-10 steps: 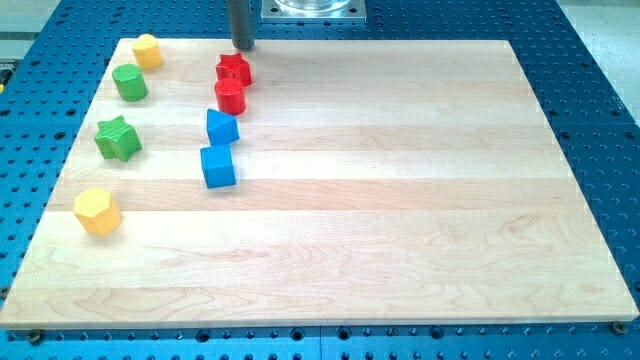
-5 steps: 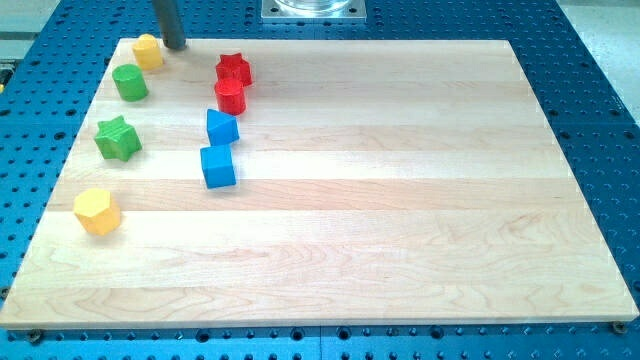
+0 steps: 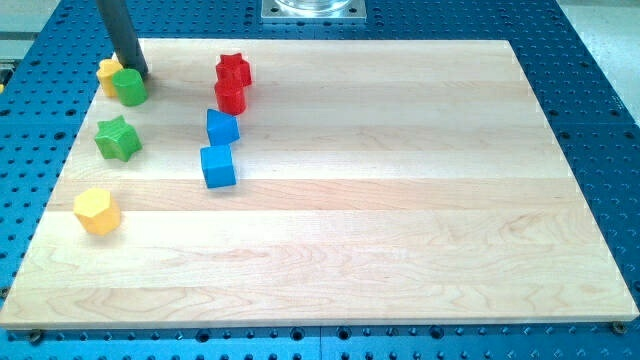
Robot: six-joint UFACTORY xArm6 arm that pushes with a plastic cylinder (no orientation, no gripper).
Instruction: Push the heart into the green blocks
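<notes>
The yellow heart [image 3: 107, 76] lies at the board's upper left, touching the left side of the green cylinder [image 3: 130, 88]. The green star [image 3: 118, 138] lies below them, apart from both. My tip [image 3: 138, 73] stands at the top right of the green cylinder and just right of the heart, partly covering the heart's upper right.
A red star [image 3: 233, 70] and a red cylinder [image 3: 230, 96] sit together right of the tip. Two blue blocks [image 3: 221, 127] [image 3: 217, 166] lie below them. A yellow hexagon [image 3: 97, 211] lies near the left edge. The wooden board [image 3: 400, 200] rests on a blue perforated table.
My tip moved left along the top edge, then down and left. The yellow heart slid down and left from the top corner and now touches the green cylinder.
</notes>
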